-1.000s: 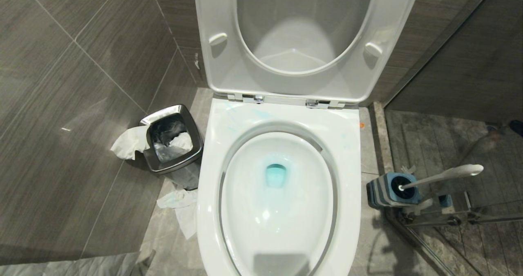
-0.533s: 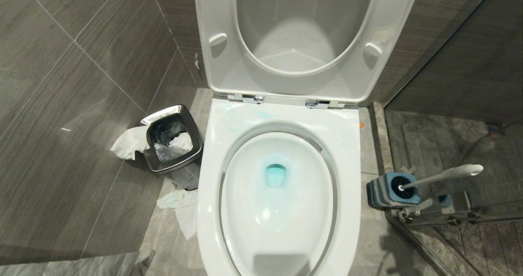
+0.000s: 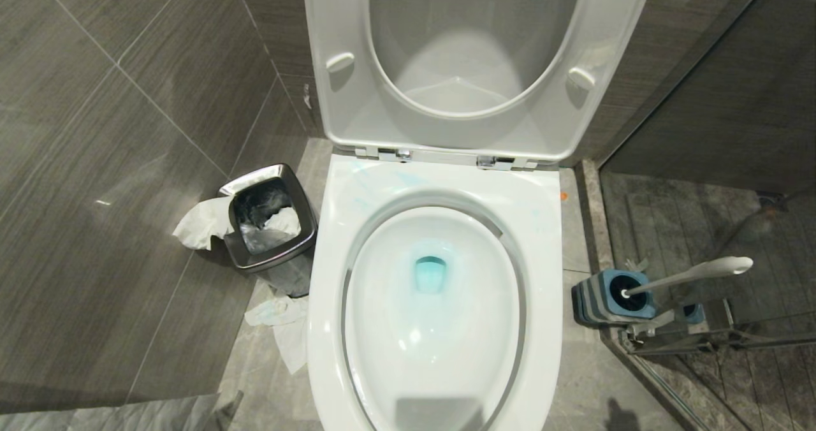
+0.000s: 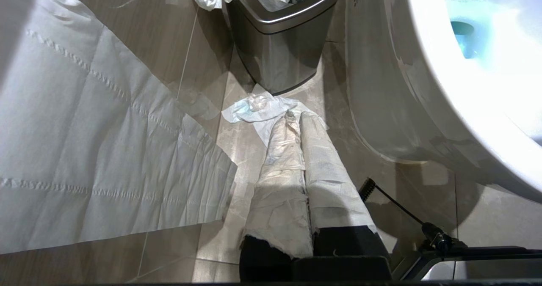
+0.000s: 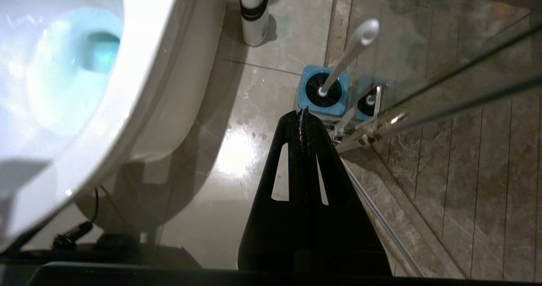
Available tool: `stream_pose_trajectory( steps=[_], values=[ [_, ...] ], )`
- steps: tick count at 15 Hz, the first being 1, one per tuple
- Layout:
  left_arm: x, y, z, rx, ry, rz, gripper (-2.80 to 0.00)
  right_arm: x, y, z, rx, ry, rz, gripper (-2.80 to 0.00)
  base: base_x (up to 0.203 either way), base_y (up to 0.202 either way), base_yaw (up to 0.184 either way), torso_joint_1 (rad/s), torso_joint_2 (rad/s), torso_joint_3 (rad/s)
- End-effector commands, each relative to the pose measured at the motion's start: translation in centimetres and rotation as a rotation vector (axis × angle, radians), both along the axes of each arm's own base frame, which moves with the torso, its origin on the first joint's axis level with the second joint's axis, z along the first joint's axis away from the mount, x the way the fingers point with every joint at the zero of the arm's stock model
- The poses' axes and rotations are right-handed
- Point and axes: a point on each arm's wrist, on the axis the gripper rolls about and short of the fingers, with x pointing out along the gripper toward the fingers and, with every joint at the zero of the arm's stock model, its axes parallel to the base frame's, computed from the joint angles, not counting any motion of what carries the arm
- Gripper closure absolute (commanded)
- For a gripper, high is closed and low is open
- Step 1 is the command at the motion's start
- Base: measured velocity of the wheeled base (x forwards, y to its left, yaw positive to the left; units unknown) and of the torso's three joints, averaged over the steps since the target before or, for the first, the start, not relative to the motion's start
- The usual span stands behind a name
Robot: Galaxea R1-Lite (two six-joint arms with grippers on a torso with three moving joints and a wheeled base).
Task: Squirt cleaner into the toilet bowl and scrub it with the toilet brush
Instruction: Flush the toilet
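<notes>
Cleaner (image 5: 254,13) top cut off by edge; toilet brush (image 5: 324,91) bristles sunk in holder (image 5: 324,108).

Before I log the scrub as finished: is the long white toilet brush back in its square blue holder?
In: the toilet brush stands in its holder, handle leaning.

White toilet bowl (image 3: 440,182) holds turquoise water; white-handled toilet brush (image 3: 688,273), black bristles

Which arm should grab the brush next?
Right. The brush stands in its holder on the robot's right, just ahead of the shut right claw. The left claw faces the bin.
</notes>
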Motion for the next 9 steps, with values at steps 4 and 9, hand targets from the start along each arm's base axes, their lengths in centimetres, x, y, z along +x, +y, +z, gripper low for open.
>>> stream_pose_trajectory(
  steps=[4,9],
  values=[
    [0.0,0.0,0.0,0.000,0.003,-0.001,0.00,-2.5,0.1,-5.4,-0.028,-0.060,0.074,0.00,0.000,0.000,0.000,0.000,0.00,0.000],
    [0.0,0.0,0.0,0.000,0.003,-0.001,0.00,-2.9,0.1,-8.4,-0.038,-0.088,0.072,0.00,0.000,0.000,0.000,0.000,0.00,0.000]
  ],
)
